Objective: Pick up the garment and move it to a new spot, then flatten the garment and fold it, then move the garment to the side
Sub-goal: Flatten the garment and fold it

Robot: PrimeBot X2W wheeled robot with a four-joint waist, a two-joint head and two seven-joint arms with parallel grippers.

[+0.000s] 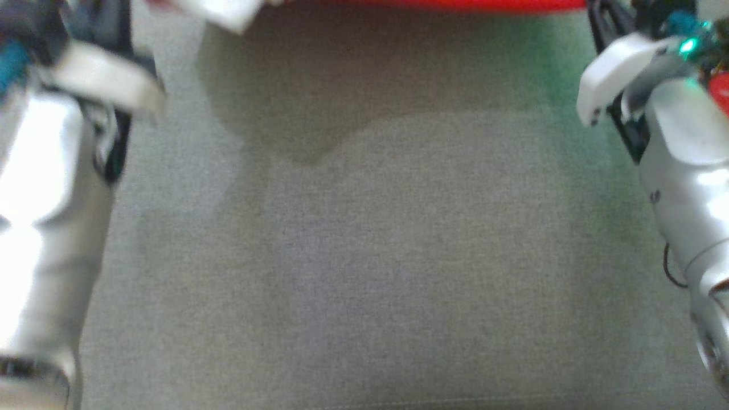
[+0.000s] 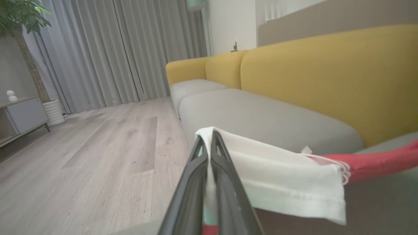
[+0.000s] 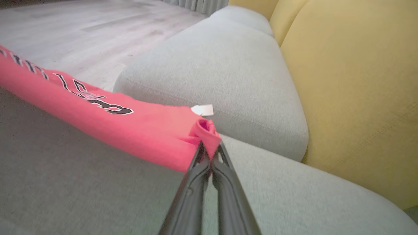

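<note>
The garment is red with black lettering [image 3: 130, 127] and has a white part [image 2: 287, 176]. It hangs stretched between my two grippers above the grey sofa seat [image 1: 364, 256]. My left gripper [image 2: 209, 138] is shut on the white edge, with the red cloth [image 2: 375, 163] trailing off to the right. My right gripper [image 3: 210, 148] is shut on a bunched red corner. In the head view the garment shows as a red strip [image 1: 433, 4] along the top edge, with a white corner [image 1: 228, 12] at the upper left. My pale forearms [image 1: 51, 199] [image 1: 678, 171] frame both sides.
A yellow sofa backrest [image 3: 359, 98] rises behind the grey cushions [image 2: 254, 114]. To the left lies wooden floor [image 2: 98, 156], with grey curtains [image 2: 114, 49], a potted tree [image 2: 23, 32] and a low cabinet [image 2: 23, 114] beyond it.
</note>
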